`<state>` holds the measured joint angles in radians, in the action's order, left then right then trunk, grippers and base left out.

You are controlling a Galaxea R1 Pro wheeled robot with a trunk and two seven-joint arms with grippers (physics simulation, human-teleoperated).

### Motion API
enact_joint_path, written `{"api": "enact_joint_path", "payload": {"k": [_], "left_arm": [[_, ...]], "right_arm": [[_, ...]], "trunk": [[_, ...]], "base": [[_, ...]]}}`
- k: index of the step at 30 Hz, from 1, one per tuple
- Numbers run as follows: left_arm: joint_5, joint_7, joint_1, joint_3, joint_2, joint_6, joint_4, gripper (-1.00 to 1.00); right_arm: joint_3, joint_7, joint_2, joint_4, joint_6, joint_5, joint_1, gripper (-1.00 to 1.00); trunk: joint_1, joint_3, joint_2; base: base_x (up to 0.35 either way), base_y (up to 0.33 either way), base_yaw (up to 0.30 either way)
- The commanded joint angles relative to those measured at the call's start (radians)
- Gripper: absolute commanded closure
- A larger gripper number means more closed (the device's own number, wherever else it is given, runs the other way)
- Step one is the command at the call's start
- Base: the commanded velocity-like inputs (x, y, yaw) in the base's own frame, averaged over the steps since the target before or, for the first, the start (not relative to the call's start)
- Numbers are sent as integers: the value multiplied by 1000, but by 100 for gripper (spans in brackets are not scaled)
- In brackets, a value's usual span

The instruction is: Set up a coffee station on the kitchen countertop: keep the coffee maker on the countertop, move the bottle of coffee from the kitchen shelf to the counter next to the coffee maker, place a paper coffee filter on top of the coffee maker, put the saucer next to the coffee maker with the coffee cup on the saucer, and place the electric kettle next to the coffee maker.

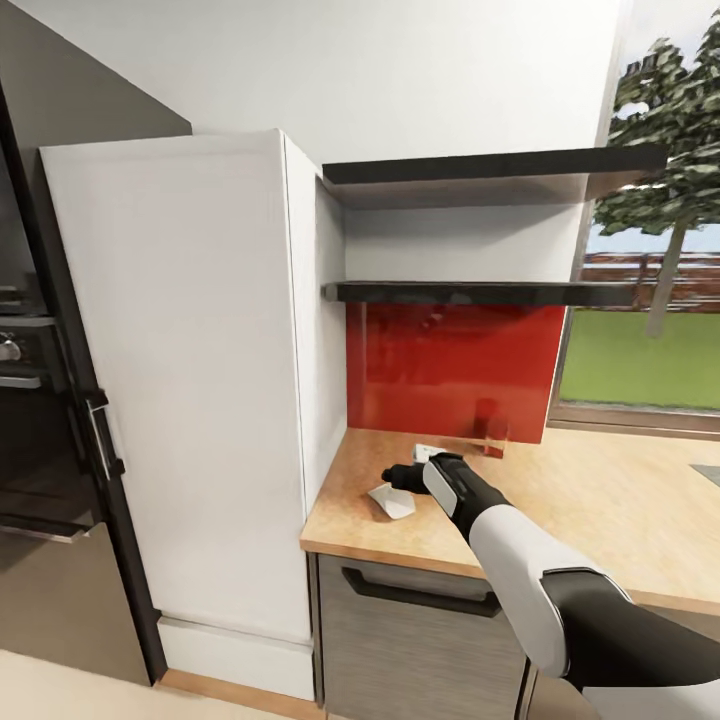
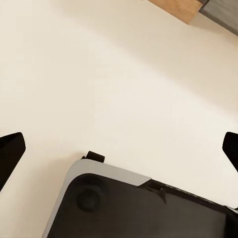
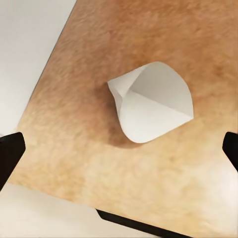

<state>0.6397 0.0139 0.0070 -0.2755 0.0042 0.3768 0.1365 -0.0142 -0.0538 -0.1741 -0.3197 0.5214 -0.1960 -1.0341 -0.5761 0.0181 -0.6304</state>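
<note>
The paper coffee filter [image 3: 151, 101] lies on the wooden countertop [image 3: 198, 173], centred between the right gripper [image 3: 119, 148]'s wide-spread, empty fingers [image 3: 10, 151], touching neither.

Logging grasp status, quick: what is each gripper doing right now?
Left gripper: open, empty, over the floor.
Right gripper: open, empty, above the paper coffee filter on the countertop.

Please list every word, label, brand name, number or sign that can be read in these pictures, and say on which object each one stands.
There is no readable text in any view.
The paper coffee filter is plain white.
The red bottle by the red backsplash is too small and blurred to show a label.
The white cabinet, the shelves and the wooden countertop carry no markings.
</note>
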Motion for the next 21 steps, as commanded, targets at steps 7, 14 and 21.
{"api": "enact_joint_path", "payload": {"k": [7, 14, 21], "left_arm": [[9, 1, 1, -8, 0, 2, 2, -100], [9, 1, 1, -8, -1, 2, 2, -100], [9, 1, 1, -8, 0, 2, 2, -100]], "right_arm": [[-1, -9, 0, 3, 3, -9, 0, -100], [1, -9, 0, 4, 0, -8, 0, -100], [1, -9, 0, 25, -2, -8, 0, -100]], "trunk": [[-27, -22, -50], [-43, -35, -78], [-43, -35, -78]], "base": [[0, 0, 0], [0, 0, 0], [9, 31, 0]]}}
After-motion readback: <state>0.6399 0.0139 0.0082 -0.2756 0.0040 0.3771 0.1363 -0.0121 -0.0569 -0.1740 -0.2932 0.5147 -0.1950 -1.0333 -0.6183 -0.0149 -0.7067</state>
